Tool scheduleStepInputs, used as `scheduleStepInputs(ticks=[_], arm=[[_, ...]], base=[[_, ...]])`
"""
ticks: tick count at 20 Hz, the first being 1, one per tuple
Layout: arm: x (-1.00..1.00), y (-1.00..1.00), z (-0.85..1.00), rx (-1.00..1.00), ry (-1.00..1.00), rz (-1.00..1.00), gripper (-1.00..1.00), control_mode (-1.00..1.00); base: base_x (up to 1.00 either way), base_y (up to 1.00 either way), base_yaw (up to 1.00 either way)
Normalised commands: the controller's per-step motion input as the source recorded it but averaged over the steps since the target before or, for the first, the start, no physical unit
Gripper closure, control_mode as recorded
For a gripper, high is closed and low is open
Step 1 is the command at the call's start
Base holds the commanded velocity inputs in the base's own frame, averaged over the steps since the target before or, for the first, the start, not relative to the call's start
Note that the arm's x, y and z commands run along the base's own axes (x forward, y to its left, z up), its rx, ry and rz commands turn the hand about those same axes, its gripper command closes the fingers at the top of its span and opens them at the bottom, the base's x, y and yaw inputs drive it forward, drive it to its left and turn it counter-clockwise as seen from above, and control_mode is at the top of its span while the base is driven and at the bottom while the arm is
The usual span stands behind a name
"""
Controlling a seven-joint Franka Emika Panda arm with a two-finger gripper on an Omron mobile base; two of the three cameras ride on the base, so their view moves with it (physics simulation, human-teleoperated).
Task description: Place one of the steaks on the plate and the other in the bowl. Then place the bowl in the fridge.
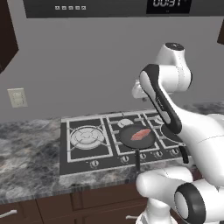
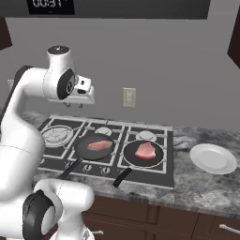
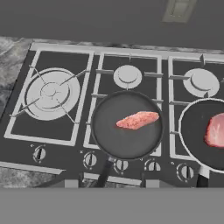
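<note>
From my remote station, the two-finger claw [image 2: 74, 104] hangs at upper left of the right base view, under the white wrist block, well above the cooktop. Its dark tips are too small there to read, but in the hand view they both show near the bottom edge, so I can tell the jaws stand wide apart. Nothing is seen between them.

Arm pose: the white arm [image 1: 175, 105] rises from lower right of the left base view, bends at a high elbow and reaches forward over the hob, with the hand facing down at the burners.

Below the hand, centre of the hand view, a black round frying pan [image 3: 127, 124] sits on the black gas cooktop with grey grates [image 3: 52, 127]. A long pinkish-red raw steak [image 3: 137, 120] lies flat inside it. At the right edge of that view a second black frying pan [image 3: 202, 131] holds a thicker pink raw steak [image 3: 215, 130].

In the right base view, the round flat white plate [image 2: 213, 158] rests on the mottled grey stone counter [image 2: 197, 183] at centre right, beside the cooktop and apart from both pans.
</note>
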Motion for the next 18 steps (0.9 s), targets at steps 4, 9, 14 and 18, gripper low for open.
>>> scheduleStepInputs(ticks=[4,9,14,18], arm=[[0.12,-0.56,-0.30,-0.01,0.10,-0.11,-1.00,-1.00],[0.25,-0.99,-0.40,0.00,0.25,-0.27,-1.00,-1.00],[0.29,-1.00,-0.70,0.00,0.19,-0.42,-1.00,-1.00],[0.28,-0.94,-0.79,0.00,0.17,-0.56,-1.00,-1.00]], base=[[0.00,0.00,0.00],[0.00,0.00,0.00],[0.00,0.00,0.00],[0.00,0.00,0.00]])
